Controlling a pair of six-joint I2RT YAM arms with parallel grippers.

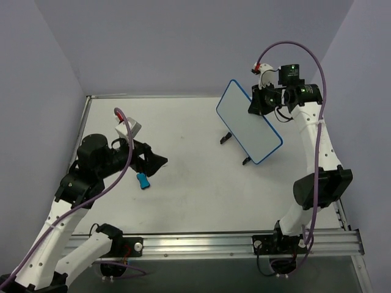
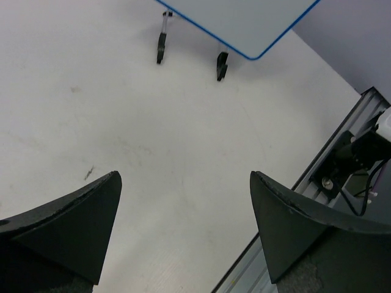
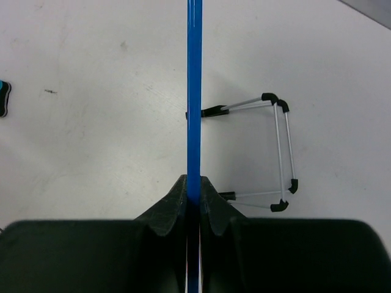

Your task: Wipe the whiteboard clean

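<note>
The whiteboard (image 1: 247,121) has a blue rim and a blank white face. It stands tilted on its wire stand legs (image 1: 226,138) at the right middle of the table. My right gripper (image 1: 255,104) is shut on its top edge; in the right wrist view the blue rim (image 3: 194,91) runs straight up from between the closed fingers (image 3: 173,207), with the wire stand (image 3: 278,152) to the right. My left gripper (image 1: 160,162) is open and empty above the table, left of the board. The board's lower corner (image 2: 244,24) shows at the top of the left wrist view.
A small blue eraser (image 1: 142,180) lies on the table just below my left gripper; it also shows at the left edge of the right wrist view (image 3: 3,97). The metal rail (image 1: 244,241) runs along the table's near edge.
</note>
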